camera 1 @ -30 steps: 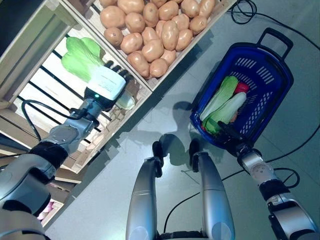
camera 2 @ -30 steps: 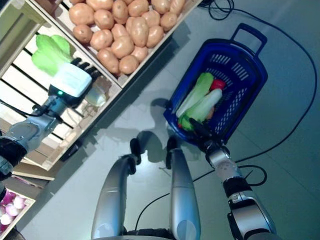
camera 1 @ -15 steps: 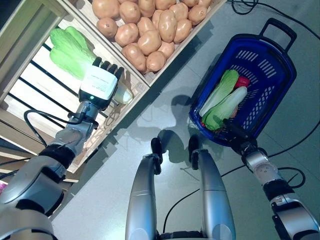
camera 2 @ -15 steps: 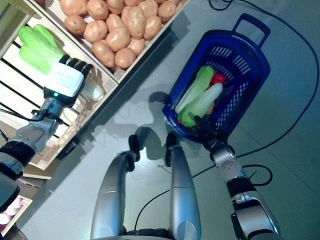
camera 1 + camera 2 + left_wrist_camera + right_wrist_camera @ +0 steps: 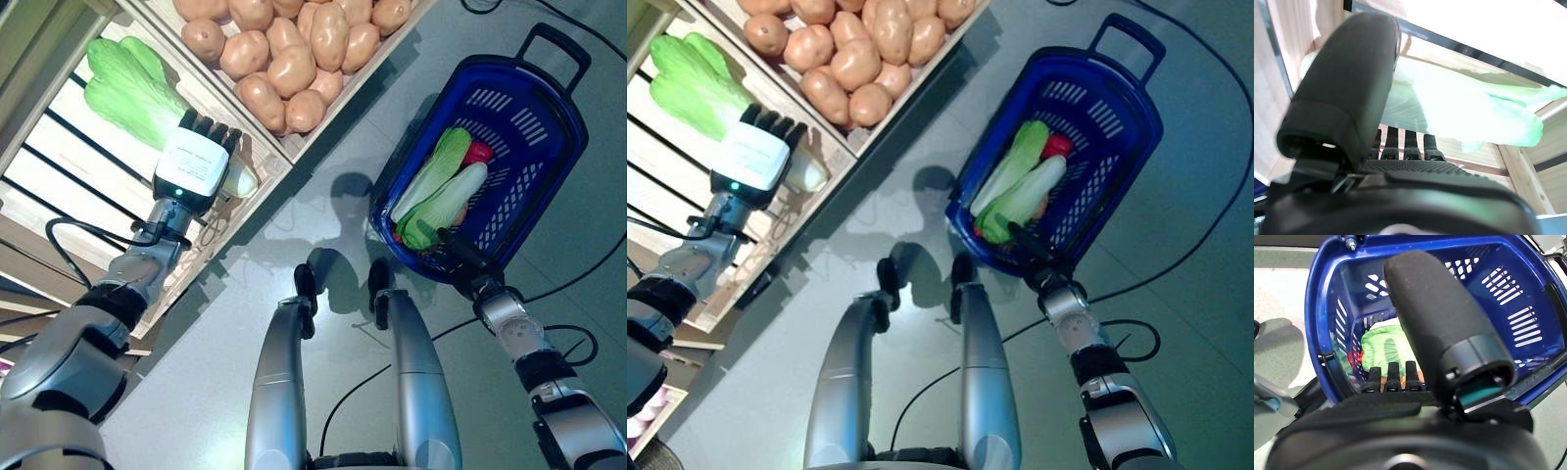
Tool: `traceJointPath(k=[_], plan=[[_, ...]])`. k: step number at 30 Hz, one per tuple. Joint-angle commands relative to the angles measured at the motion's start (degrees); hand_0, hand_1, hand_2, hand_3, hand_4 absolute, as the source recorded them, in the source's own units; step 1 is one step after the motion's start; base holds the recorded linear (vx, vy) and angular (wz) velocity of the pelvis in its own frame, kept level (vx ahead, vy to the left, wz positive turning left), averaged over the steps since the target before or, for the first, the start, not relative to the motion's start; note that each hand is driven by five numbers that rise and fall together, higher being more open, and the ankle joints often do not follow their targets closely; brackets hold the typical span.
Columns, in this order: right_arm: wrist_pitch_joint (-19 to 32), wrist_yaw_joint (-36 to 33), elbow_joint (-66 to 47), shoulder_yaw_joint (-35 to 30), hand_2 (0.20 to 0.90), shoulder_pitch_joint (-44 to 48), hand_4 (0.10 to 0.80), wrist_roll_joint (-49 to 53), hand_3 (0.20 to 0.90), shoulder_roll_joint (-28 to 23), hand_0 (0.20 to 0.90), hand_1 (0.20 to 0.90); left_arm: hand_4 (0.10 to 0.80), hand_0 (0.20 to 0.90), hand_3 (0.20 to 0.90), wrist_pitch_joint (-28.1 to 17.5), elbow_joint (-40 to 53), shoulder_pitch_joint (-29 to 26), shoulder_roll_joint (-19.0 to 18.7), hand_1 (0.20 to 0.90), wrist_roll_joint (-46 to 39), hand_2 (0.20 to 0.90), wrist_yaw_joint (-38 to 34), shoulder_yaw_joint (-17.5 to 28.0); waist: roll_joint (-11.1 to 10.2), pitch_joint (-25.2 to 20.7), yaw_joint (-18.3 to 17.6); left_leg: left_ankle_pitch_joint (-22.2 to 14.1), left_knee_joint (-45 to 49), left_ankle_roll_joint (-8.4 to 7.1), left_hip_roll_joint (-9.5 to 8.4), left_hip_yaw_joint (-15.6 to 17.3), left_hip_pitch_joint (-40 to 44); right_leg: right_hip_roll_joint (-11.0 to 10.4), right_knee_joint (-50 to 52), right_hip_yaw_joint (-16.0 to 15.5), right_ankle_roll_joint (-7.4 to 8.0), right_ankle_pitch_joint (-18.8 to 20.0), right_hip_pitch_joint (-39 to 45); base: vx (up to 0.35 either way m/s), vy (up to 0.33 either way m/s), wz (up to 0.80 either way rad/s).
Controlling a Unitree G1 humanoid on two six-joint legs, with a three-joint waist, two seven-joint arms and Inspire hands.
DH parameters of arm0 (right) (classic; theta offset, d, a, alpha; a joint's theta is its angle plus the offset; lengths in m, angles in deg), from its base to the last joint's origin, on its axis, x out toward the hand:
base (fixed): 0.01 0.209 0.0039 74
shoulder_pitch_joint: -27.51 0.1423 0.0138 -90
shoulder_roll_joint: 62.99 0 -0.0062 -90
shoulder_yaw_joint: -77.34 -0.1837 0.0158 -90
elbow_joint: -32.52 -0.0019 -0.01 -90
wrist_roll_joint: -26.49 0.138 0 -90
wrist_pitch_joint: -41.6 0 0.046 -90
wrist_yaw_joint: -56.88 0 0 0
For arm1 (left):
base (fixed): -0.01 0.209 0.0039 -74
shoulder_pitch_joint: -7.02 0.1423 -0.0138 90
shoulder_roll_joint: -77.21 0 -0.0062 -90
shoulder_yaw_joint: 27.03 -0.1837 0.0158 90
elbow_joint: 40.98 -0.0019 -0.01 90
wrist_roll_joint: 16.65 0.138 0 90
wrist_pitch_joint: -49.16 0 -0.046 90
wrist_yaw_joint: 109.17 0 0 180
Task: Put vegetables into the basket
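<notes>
My left hand (image 5: pixel 191 166) reaches into the wooden stand and lies over the pale stem end of a leafy green cabbage (image 5: pixel 122 88). In the left wrist view its fingers (image 5: pixel 1405 144) are straight, its thumb stands up, and the cabbage (image 5: pixel 1459 105) lies just past them. The blue basket (image 5: pixel 524 186) stands on the floor at the right. It holds green leafy cabbages (image 5: pixel 441 191) and a red vegetable (image 5: pixel 477 152). My right hand (image 5: pixel 458 257) waits at the basket's near rim (image 5: pixel 1315 308) with straight fingers, open and empty.
The wooden stand (image 5: pixel 284 168) runs along the left and top with crates and slatted shelves. Grey floor (image 5: pixel 333 147) lies between the stand and the basket. The basket's handle (image 5: pixel 558 49) points away from me.
The whole picture has shifted, so the camera moved. My left hand stays at the cabbage's stem end and my right hand stays by the basket's rim.
</notes>
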Motion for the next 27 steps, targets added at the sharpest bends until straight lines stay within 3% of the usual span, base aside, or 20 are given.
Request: traceJointPath(k=[1, 5, 10, 18, 27], plan=[[3.0, 1.2, -6.3, -3.1, 0.9, -1.2, 0.8, -1.8, 0.9, -2.6, 0.9, 0.9, 0.4, 0.3, 0.3, 2.6, 0.3, -0.6, -2.4, 0.3, 1.2, 0.3, -4.4, 7.4, 0.8, -0.2, -0.6, -1.6, -3.2, -1.44, -2.39, 1.6, 3.2, 0.0, -5.4, -0.1, 2.86, 6.1, 3.5, 0.0, 0.0, 0.0], [5.0, 3.5, -6.9, -3.0, 0.9, -1.1, 0.8, -1.0, 0.9, -2.3, 0.9, 0.9, 0.4, 0.3, 0.3, 3.9, 0.4, -0.7, -2.3, 0.3, 3.3, 0.3, -5.4, 7.6, 0.8, -0.2, -0.5, -1.6, -3.3, -1.4, -2.55, 1.5, 3.4, 0.1, -5.4, -0.2, 2.91, 6.0, 3.6, 0.0, 0.0, 0.0], [7.5, 5.6, -8.8, -3.5, 0.9, -2.2, 0.8, -2.6, 0.9, -1.6, 0.9, 0.9, 0.4, 0.3, 0.3, 5.8, 0.8, 0.2, -2.4, 0.3, -0.6, 0.3, -7.8, 9.2, 0.8, -0.2, -0.6, -1.6, -3.5, -1.31, -2.85, 1.6, 4.0, 0.3, -5.2, 0.0, 3.0, 5.9, 4.1, 0.0, 0.0, 0.0], [10.3, 7.0, -8.9, -5.0, 0.9, -3.4, 0.8, -3.2, 0.9, -1.2, 0.9, 0.9, 0.4, 0.3, 0.3, 4.7, 0.5, 2.4, -3.2, 0.3, -1.4, 0.3, -11.5, 12.9, 0.7, -0.2, -0.6, -1.6, -4.4, -1.51, -3.26, 1.3, 5.6, 0.7, -6.5, 0.1, 2.97, 6.0, 5.8, 0.0, 0.0, 0.0], [11.2, 9.8, -9.7, -6.0, 0.9, -5.8, 0.8, -2.9, 0.9, -0.7, 0.9, 0.9, 0.4, 0.3, 0.3, 1.0, 5.3, 6.1, -7.2, 0.3, 0.9, 0.3, -16.2, 16.1, 0.4, -0.2, -0.2, -0.3, -9.3, -1.69, -3.01, 1.2, 11.3, 1.1, -10.6, -0.6, 3.15, 6.3, 11.2, -0.011, -0.018, 0.0]])
